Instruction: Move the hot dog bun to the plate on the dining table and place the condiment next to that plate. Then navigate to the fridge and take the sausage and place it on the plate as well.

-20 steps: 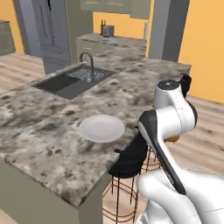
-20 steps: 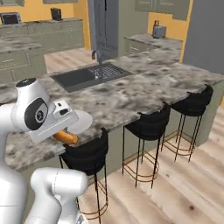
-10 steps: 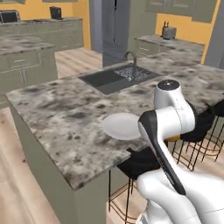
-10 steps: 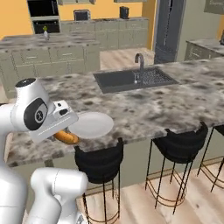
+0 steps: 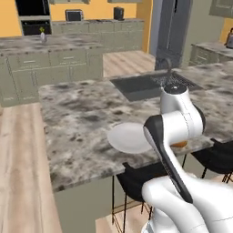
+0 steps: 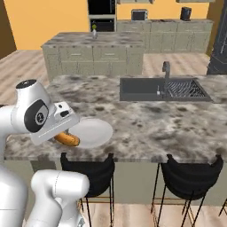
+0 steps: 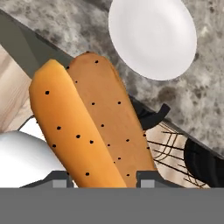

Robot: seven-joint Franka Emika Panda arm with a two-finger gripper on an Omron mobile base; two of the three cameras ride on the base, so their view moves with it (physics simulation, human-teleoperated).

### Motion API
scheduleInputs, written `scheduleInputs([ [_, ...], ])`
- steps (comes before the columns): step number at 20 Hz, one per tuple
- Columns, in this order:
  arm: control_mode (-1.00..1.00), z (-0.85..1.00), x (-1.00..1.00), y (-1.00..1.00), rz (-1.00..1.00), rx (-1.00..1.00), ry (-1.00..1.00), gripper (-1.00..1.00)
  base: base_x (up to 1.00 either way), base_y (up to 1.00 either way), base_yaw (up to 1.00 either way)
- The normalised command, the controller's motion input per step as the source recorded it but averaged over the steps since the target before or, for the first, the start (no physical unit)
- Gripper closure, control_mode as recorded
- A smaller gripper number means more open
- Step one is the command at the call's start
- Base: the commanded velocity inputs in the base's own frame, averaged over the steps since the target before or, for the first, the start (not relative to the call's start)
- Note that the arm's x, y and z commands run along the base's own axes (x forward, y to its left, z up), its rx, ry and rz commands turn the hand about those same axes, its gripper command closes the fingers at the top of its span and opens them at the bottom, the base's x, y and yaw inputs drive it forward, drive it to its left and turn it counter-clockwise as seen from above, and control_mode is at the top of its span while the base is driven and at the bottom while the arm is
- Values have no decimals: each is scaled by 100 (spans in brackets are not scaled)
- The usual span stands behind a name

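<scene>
surface: granite island counter [image 5: 77,123] | on it: white plate [image 5: 129,137] near front edge

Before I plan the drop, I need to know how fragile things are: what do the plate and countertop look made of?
Plate: likely glazed ceramic; plain white, smooth, though it could be plastic. Countertop: looks like polished granite; mottled grey-brown speckle.
</scene>
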Motion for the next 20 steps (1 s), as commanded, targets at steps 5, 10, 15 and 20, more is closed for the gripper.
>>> scheduleInputs([
  [5, 100, 0, 0, 0, 0, 0, 0, 100, 52, -40, 58],
  [10, 100, 0, 0, 0, 0, 0, 0, 100, 59, -39, 50],
  [15, -100, -8, 70, -31, 31, 8, 0, 100, 16, -8, 8],
  [20, -100, -12, 90, -30, 33, 7, 1, 100, 0, 0, 0],
])
